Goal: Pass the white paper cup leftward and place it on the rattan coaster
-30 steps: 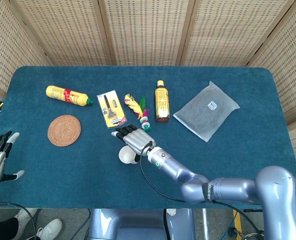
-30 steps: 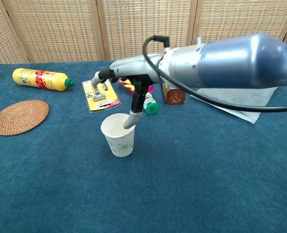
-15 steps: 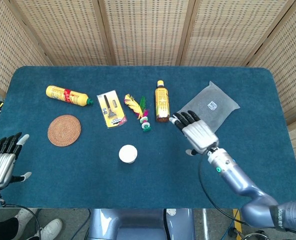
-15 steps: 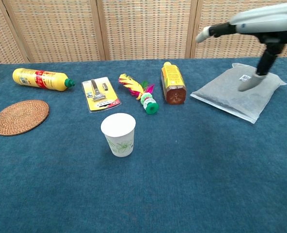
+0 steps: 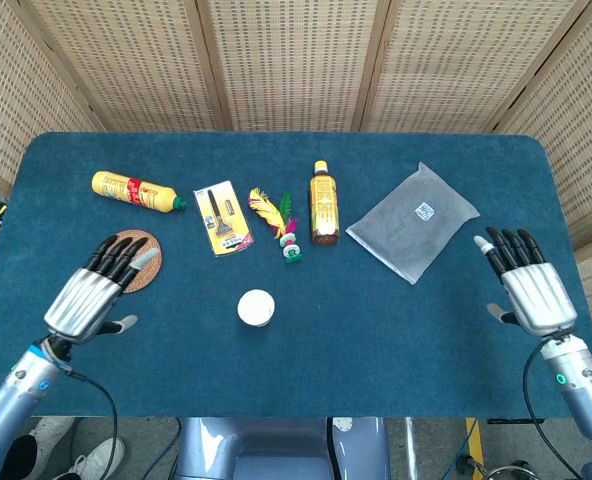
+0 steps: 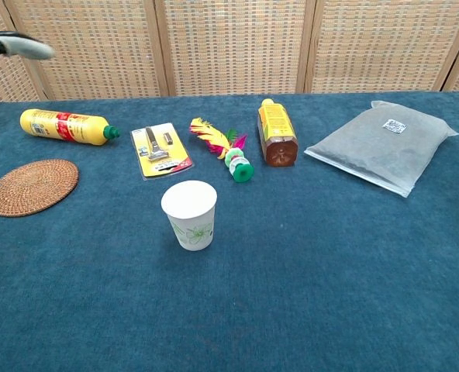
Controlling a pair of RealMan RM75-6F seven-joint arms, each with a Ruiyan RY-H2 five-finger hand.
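Head view shows no legible writing: the yellow bottle (image 5: 136, 190) carries a red label band, the amber bottle (image 5: 323, 204) a yellow label, and the grey pouch (image 5: 413, 221) a small dark printed patch, all too small to read. White paper cup (image 6: 190, 215) stands upright near the middle of the blue table (image 5: 396, 330), unheld, with a faint green leaf print on its side. Rattan coaster (image 6: 32, 186) lies well to its left, partly covered in the head view by the left hand (image 5: 98, 293), fingers extended and apart, holding nothing. Right hand (image 5: 529, 286) hovers at the right edge, likewise spread, with nothing held. Carded razor (image 5: 222, 217) and feathered shuttlecock (image 5: 279, 224) lie between the bottles. Chest view catches only a blurred finger (image 6: 28, 48) at upper left and another fingertip lower on the left edge.
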